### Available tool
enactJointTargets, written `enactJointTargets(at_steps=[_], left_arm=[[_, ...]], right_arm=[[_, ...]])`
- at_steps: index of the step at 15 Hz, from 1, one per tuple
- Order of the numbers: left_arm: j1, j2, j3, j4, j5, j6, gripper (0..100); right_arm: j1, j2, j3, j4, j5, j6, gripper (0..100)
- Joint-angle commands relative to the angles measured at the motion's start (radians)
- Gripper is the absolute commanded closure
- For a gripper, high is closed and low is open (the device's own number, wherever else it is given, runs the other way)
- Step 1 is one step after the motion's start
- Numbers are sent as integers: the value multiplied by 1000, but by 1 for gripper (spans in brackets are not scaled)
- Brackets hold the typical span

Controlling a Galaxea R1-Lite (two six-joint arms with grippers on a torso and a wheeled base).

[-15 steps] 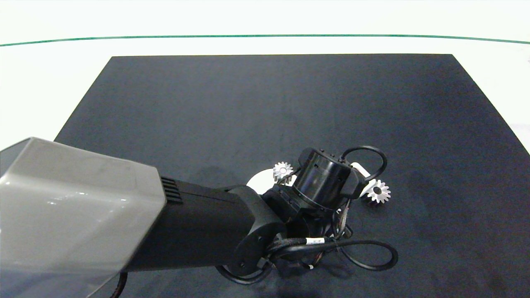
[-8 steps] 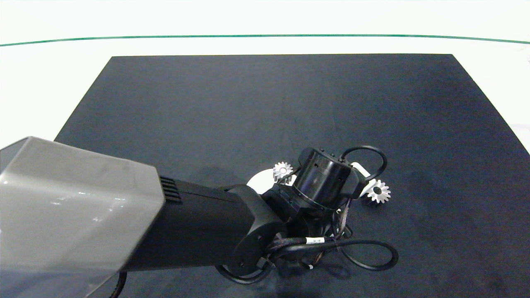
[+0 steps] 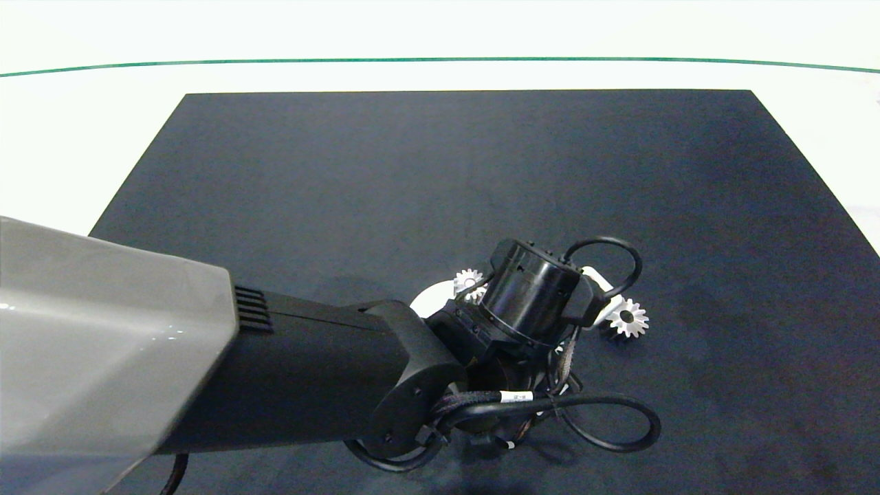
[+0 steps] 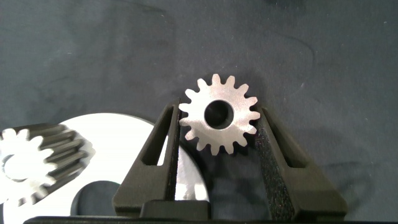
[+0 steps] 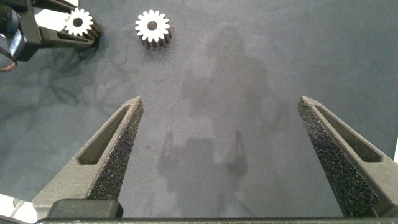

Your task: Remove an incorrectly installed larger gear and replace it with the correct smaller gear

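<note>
Smaller gear (image 4: 219,115): one, clamped flat between jaws of left gripper (image 4: 217,119), pads touching teeth on both sides, just beside rim of white disc (image 4: 118,146).
Larger gear (image 3: 629,318): one, lying flat on black mat (image 3: 412,172), near left gripper, apart from disc.
Third gear (image 4: 28,167): one, sitting on disc.
Three gears total.
Left arm and its cable loops hide most of disc in head view.
Right gripper (image 5: 221,109): jaws spread wide, holding nothing, over bare mat.
</note>
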Motion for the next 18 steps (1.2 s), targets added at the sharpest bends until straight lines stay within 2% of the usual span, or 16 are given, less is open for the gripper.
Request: enactJointTargets(at_steps=[1, 7, 13, 18], left_arm=[[8, -51, 21, -1, 2, 0, 81], [35, -123, 46, 27, 5, 0, 81], [68, -209, 156, 27, 5, -7, 81], [74, -216, 162, 27, 5, -9, 81]], right_arm=[[-1, -2, -2, 2, -1, -1, 0], [-1, -6, 0, 2, -1, -1, 0], [-9, -6, 3, 2, -1, -1, 0], [-12, -8, 4, 3, -1, -1, 0]])
